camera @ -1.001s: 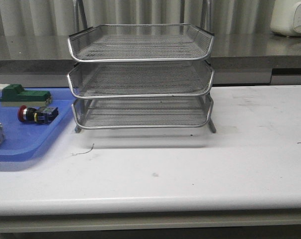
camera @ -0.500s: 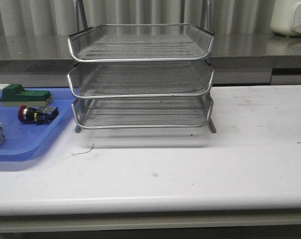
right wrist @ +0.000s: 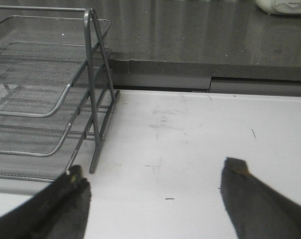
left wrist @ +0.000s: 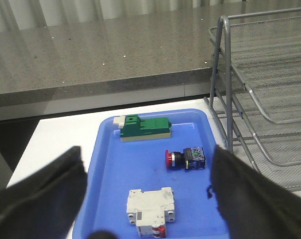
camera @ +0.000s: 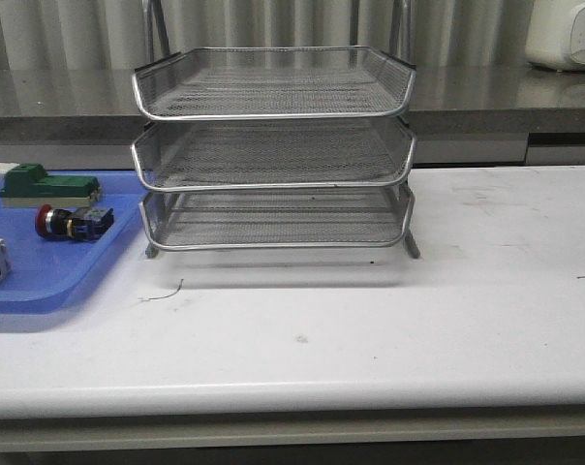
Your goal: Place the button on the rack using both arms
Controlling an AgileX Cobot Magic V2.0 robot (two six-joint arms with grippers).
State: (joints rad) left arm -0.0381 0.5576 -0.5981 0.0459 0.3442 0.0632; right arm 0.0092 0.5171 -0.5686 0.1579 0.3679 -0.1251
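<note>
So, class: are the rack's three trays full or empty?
Empty: the rack shows only bare mesh on all tiers; the button lies outside.

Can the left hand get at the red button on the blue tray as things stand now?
Probably yes. The left hand is open above the blue tray, and the button lies uncovered, apart from the green block and the white breaker.

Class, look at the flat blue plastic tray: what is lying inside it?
Inside the flat blue plastic tray lie three things: a green-and-beige block, the red-capped push-button switch and a white cube-like breaker. Its near edge is visible.
</note>
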